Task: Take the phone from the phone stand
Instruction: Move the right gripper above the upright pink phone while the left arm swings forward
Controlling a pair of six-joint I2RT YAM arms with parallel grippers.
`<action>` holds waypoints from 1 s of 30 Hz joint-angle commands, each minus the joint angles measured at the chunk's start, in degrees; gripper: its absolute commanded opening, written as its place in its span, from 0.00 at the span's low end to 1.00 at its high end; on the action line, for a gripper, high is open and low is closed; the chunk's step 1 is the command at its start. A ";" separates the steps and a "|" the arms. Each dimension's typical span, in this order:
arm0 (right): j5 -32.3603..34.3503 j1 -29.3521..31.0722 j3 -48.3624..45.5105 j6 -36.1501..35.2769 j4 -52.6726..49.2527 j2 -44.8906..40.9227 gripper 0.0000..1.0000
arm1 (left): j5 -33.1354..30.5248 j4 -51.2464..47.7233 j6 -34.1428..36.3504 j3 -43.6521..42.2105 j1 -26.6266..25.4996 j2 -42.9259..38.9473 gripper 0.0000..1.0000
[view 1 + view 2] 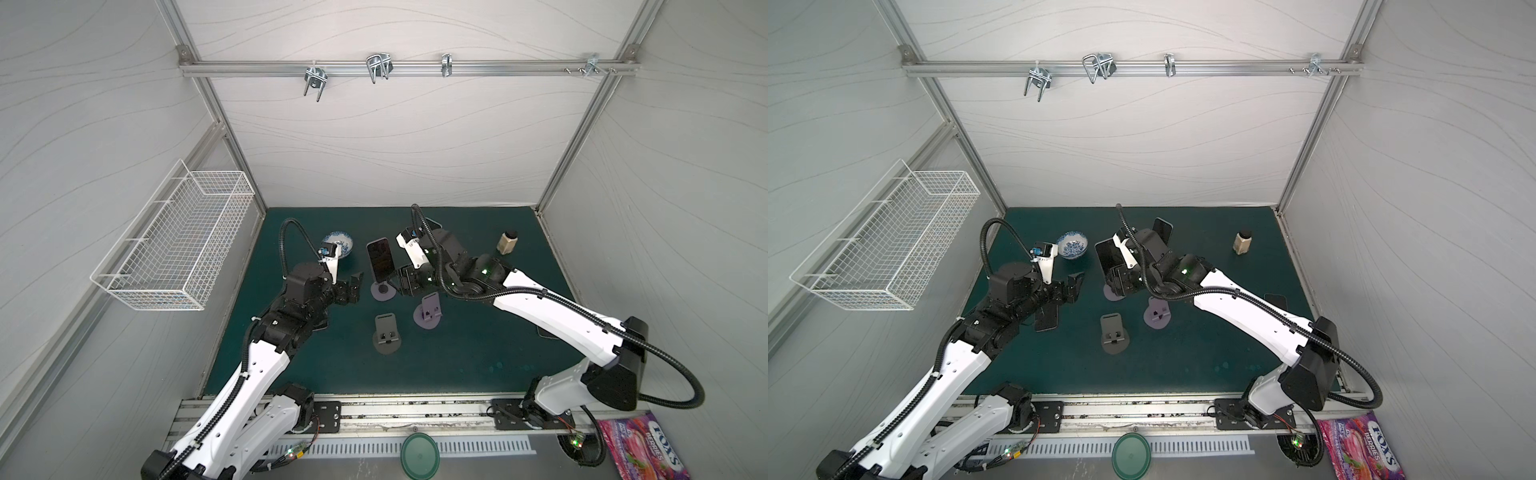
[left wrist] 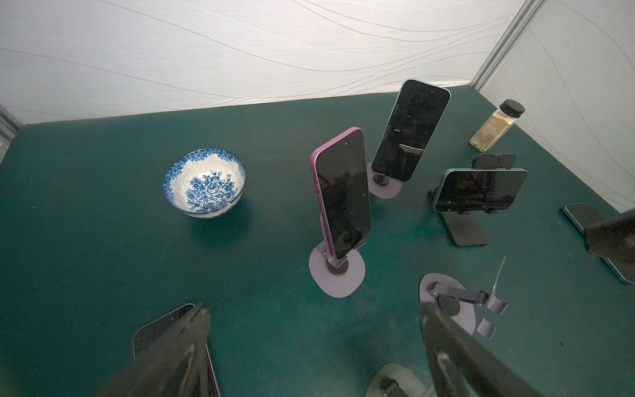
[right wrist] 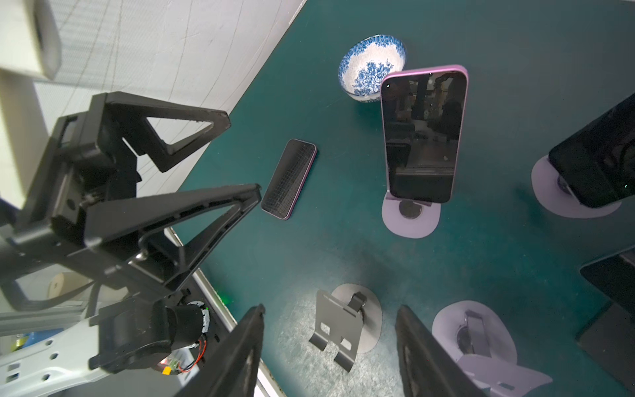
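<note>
1. Two arms lean in over the green mat point(image 1: 478, 345) and meet near its middle.
2. Left gripper point(image 1: 354, 286) is spread wide and empty, just left of the pink phone point(image 1: 380, 259). Right gripper point(image 3: 330, 309) is spread too, holding nothing, low on the phone's right side.
3. The pink phone stands upright in its purple stand point(image 1: 383, 293), mid-mat, between the two grippers. Neither touches it as far as I can see, so I'd say the grasp is not yet made.
4. My main worry is that the stand looks light. If the left jaws close off-centre or pull at a slant, its lip could catch the phone. The stand would then tip or come up too, unless the right gripper pins the base.
5. A far phone point(image 2: 410, 130) and a sideways phone point(image 2: 481, 189) sit on stands right of it, close to the right arm. A careless swing could topple them.
6. A flat phone point(image 3: 288, 178) lies under the left arm, and dropping low there could scrape it.
7. The bowl point(image 1: 338, 245) sits just beyond the left wrist, where a lift drifting far-left might clip it.
</note>
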 commanded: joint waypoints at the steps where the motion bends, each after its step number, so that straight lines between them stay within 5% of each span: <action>1: 1.21 -0.57 2.35 -2.40 1.58 1.76 0.63 | -1.20 1.77 0.88 0.79 -0.27 -0.42 0.96; 30: -2.96 -6.31 8.09 -4.48 6.29 13.87 0.64 | -7.90 2.27 2.03 -0.26 -1.76 1.43 0.98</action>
